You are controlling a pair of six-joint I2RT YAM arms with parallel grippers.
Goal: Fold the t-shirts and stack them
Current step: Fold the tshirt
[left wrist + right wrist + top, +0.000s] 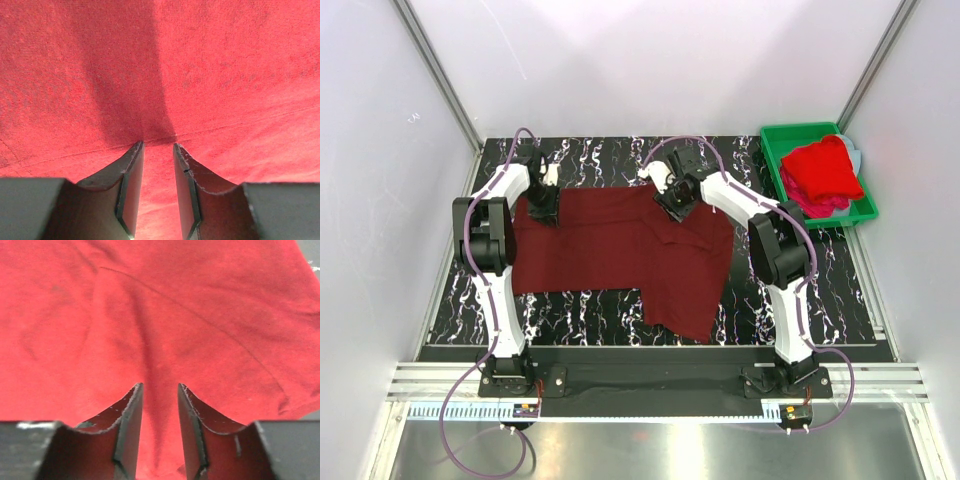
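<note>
Looking down from the top camera, I see the maroon t-shirt spread flat across the middle of the black marbled worktop. One part hangs lower and reaches toward the near edge, right of centre. My left tool is down on the shirt's far left corner. My right tool is down on its far edge, about three quarters of the way along, toward the right end. In the far right corner of the worktop stands a green bin. A red t-shirt is bunched in it on top of a pink t-shirt, well apart from the spread shirt.

From the left wrist camera, the left tool has its two fingers a narrow gap apart, tips resting on the cloth. The maroon t-shirt fills the whole view and lies smooth. A seam runs straight across just at the fingertips, and nothing is gathered between them, so this tool is slightly open and holds nothing.

From the right wrist camera, the right tool also stands a little open, with cloth showing through the gap. The maroon t-shirt has a soft ridge rising away from the gap, yet the fingers do not pinch it.
</note>
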